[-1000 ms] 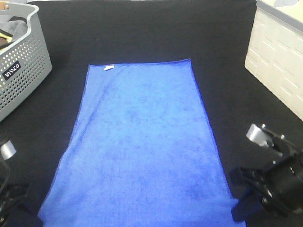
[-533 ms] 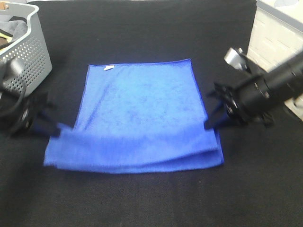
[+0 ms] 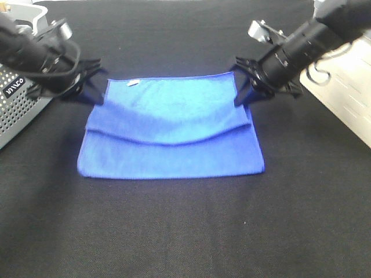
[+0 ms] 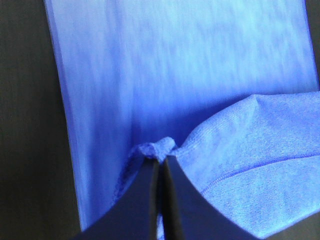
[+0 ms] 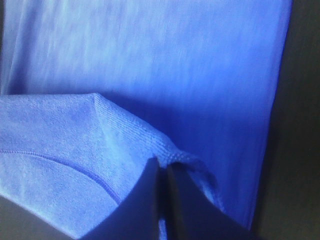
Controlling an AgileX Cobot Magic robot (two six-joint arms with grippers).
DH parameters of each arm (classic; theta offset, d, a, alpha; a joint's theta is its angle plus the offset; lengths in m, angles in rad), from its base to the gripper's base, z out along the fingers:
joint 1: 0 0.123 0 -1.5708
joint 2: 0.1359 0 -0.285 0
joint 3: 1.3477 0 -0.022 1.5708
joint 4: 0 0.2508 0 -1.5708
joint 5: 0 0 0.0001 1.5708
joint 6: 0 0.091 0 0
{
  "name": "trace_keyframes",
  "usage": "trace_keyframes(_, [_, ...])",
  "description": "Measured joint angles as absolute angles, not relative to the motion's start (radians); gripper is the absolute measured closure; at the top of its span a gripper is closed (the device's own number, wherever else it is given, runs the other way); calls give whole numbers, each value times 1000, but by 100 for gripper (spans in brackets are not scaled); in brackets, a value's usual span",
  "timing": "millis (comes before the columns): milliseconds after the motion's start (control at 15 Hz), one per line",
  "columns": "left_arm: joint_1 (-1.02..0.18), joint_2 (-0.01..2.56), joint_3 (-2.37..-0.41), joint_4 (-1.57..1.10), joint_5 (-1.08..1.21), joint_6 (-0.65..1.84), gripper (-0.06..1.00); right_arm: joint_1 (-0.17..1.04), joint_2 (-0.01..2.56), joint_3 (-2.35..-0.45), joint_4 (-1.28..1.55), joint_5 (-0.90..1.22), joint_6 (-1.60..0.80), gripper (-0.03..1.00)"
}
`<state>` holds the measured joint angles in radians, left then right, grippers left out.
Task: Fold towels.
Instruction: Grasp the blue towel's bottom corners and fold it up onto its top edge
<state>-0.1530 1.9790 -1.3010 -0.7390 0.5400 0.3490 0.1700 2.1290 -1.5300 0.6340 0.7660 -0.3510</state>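
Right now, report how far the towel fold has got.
Done: the towel is doubled over, with its crease nearest the camera. In hand: both arms' jaws are shut on the carried corners, close to the far edge with the white tag. Left: lay those corners down, release, then any further fold.

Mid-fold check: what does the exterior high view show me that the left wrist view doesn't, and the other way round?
Only exterior high: the whole towel doubled over, its upper layer held at one corner by the left gripper and at the other by the right gripper. It also shows the white tag and the grey basket. Only left wrist: the left jaws shut on a bunched bit of corner fabric. Both: blue towel on the black tabletop.
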Motion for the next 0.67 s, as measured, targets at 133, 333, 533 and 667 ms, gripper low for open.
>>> trace_keyframes(133, [-153,2079,-1456,-686,542,310,94,158,2238,-1750,579,814,-296,97])
trace_keyframes(333, [-146,2202,-1666,-660,542,304,94,117,2375,-2022,564,841,-276,97])
trace_keyframes(533, [-114,2292,-1802,-654,537,303,94,114,2496,-2200,556,848,-276,97])
trace_keyframes(667, [-109,2348,-1869,-649,501,309,94,114,2569,-2283,544,848,-276,97])
